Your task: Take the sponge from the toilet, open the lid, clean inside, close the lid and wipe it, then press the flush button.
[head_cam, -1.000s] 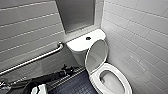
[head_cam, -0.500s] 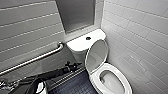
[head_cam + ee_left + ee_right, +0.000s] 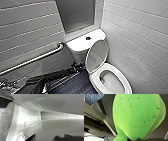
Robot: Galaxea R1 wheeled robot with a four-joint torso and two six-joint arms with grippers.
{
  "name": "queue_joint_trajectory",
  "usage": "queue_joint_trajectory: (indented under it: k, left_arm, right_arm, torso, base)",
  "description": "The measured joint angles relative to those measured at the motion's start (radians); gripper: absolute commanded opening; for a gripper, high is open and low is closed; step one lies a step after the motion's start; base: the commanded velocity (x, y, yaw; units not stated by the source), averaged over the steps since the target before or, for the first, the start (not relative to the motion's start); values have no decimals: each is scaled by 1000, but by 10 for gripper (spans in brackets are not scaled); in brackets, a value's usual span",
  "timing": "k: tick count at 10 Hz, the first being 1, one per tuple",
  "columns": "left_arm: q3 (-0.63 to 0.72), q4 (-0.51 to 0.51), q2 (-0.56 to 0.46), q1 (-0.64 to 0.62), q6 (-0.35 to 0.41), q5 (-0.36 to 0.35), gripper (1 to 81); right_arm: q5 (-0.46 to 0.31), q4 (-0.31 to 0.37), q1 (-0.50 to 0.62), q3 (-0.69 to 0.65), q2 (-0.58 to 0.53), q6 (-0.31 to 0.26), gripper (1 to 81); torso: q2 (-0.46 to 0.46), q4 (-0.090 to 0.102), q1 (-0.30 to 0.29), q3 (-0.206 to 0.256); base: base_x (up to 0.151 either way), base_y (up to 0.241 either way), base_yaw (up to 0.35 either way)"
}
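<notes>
The white toilet (image 3: 82, 43) stands in the corner, with a dark flush button (image 3: 88, 38) on its tank. Its lid (image 3: 96, 55) stands raised against the tank, above the open bowl (image 3: 111, 81). The bright green sponge (image 3: 136, 115) looms large in the right wrist view, pinched at its narrow end by my right gripper (image 3: 136, 140), which is shut on it. My left gripper (image 3: 50, 138) is open, its dark fingertips (image 3: 31, 138) spread close to glossy white ceramic (image 3: 37, 120). A dark arm (image 3: 42, 86) comes in at the lower left of the head view and reaches toward the toilet's base.
A metal grab bar (image 3: 35, 59) slants along the tiled left wall. A white tiled wall (image 3: 140, 37) closes the right side, tight against the toilet. A grey panel (image 3: 77, 13) sits above the tank. The floor (image 3: 75, 86) is dark blue tile.
</notes>
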Motion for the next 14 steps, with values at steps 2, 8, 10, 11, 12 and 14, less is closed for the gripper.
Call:
queue_joint_trajectory:
  k: [2, 8, 10, 11, 12, 14]
  left_arm:
    - [88, 27, -21, 32, -2, 9, 811]
    - [249, 236, -179, 347, 10, 21, 811]
    - [269, 322, -240, 500, 16, 20, 811]
    - [271, 360, -281, 568, 21, 20, 811]
    - [269, 386, -319, 631, 39, 20, 811]
    - [216, 426, -332, 759, 104, 10, 811]
  right_arm:
    - [2, 0, 13, 12, 0, 0, 10]
    - [-3, 0, 14, 14, -2, 1, 10]
    - [-8, 0, 14, 14, 0, 1, 10]
    - [-8, 0, 15, 14, 0, 1, 10]
    - [-8, 0, 18, 14, 0, 1, 10]
    - [-9, 0, 29, 14, 7, 1, 10]
  torso:
    - [0, 0, 0, 0]
    - [0, 0, 0, 0]
    - [0, 0, 0, 0]
    - [0, 0, 0, 0]
    - [0, 0, 0, 0]
    - [0, 0, 0, 0]
  base:
    - [0, 0, 0]
    - [0, 0, 0]
    - [0, 0, 0]
    - [0, 0, 0]
    - [0, 0, 0]
    - [0, 0, 0]
